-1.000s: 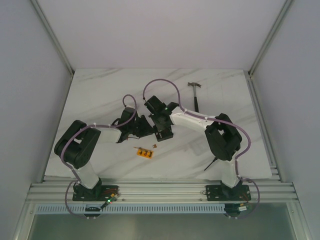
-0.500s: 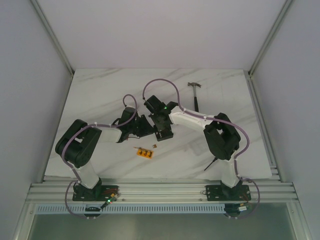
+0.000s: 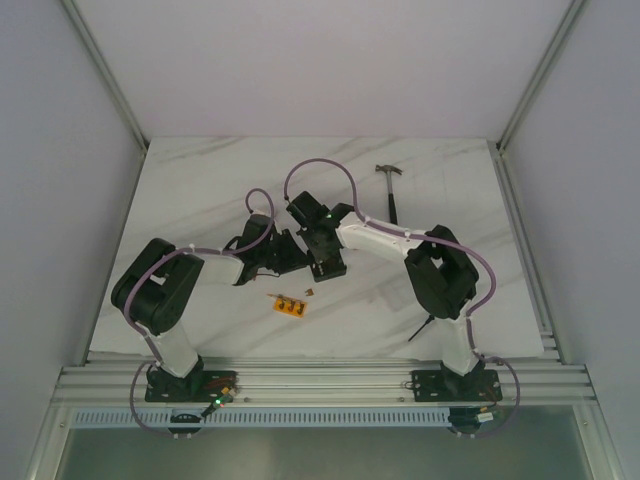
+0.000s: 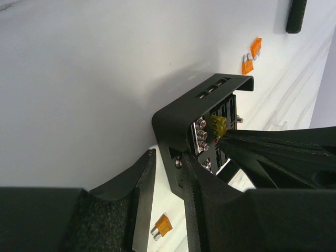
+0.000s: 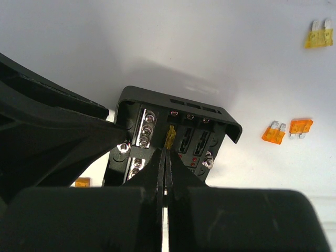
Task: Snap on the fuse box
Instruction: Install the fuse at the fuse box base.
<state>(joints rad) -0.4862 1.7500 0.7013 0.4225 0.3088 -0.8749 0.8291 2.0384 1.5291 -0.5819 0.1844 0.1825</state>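
The black fuse box is held up off the table with its slotted face towards the right wrist camera. In the left wrist view the fuse box shows its curved side wall. My left gripper is closed across that wall, one finger on each side. My right gripper is shut, and its tips touch the top of a yellow fuse standing in a slot. In the top view both grippers, left and right, meet mid-table and cover the box.
Loose fuses lie on the white table: orange fuses and a yellow one right of the box, another orange fuse under the left jaws. An orange strip lies nearer the bases. A hammer lies far right.
The right arm's elbow has eased slightly to the left. Both grippers stay together at the box.
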